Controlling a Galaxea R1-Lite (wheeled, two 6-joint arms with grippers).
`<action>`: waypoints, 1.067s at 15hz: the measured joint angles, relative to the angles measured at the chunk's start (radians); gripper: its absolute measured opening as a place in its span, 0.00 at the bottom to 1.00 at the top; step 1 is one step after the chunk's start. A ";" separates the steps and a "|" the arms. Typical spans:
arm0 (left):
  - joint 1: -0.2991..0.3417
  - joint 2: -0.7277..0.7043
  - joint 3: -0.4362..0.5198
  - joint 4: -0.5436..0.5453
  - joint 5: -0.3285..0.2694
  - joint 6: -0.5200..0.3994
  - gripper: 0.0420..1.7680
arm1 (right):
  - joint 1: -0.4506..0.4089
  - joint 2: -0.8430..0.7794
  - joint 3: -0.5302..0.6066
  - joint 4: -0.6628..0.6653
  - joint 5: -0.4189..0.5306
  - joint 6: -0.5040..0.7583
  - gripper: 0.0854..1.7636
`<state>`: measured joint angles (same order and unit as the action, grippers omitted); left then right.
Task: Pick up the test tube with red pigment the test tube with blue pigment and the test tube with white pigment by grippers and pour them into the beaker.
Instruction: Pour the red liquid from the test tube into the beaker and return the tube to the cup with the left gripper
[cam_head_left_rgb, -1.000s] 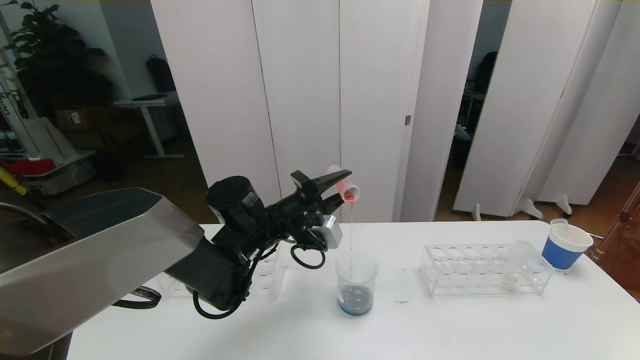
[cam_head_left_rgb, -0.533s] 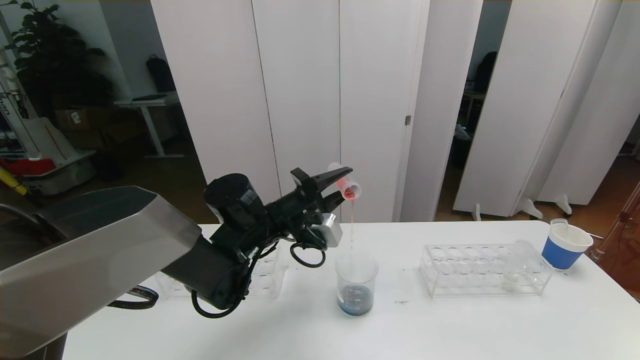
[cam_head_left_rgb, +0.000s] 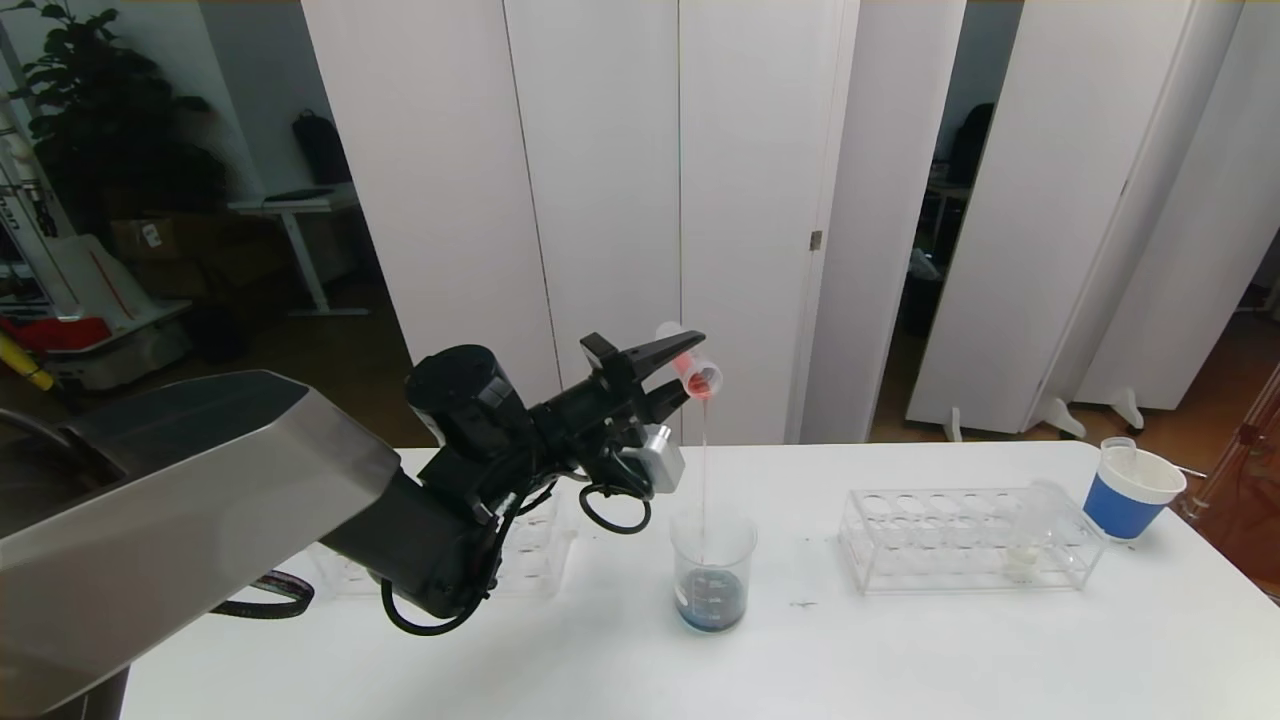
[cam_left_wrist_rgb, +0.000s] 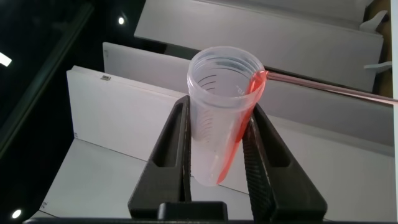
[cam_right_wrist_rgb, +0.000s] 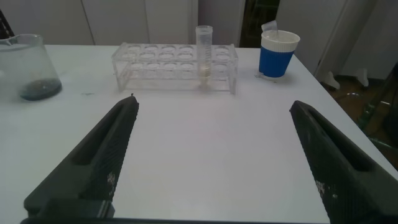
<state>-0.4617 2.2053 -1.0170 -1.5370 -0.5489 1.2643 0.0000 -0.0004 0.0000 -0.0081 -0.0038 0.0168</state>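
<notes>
Above the beaker (cam_head_left_rgb: 712, 570), the left gripper (cam_head_left_rgb: 672, 372) clasps the tilted red-pigment test tube (cam_head_left_rgb: 691, 370) — a thin red stream falls in; the right gripper (cam_right_wrist_rgb: 211, 155) hangs released nearby.

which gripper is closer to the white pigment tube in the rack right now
Right. The open right gripper hovers low over the table facing the white pigment tube; the left gripper is across the table, above the beaker, pouring red.
</notes>
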 joint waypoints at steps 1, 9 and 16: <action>0.000 0.000 0.000 0.000 0.000 0.001 0.31 | 0.000 0.000 0.000 0.000 0.000 0.000 0.99; 0.001 0.000 0.002 0.000 -0.002 0.005 0.31 | 0.000 0.000 0.000 0.000 0.000 0.000 0.99; 0.001 -0.001 0.002 0.000 -0.002 0.006 0.31 | 0.000 0.000 0.000 0.000 0.000 0.000 0.99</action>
<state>-0.4602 2.2047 -1.0151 -1.5374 -0.5506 1.2704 0.0000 -0.0004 0.0000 -0.0081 -0.0038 0.0164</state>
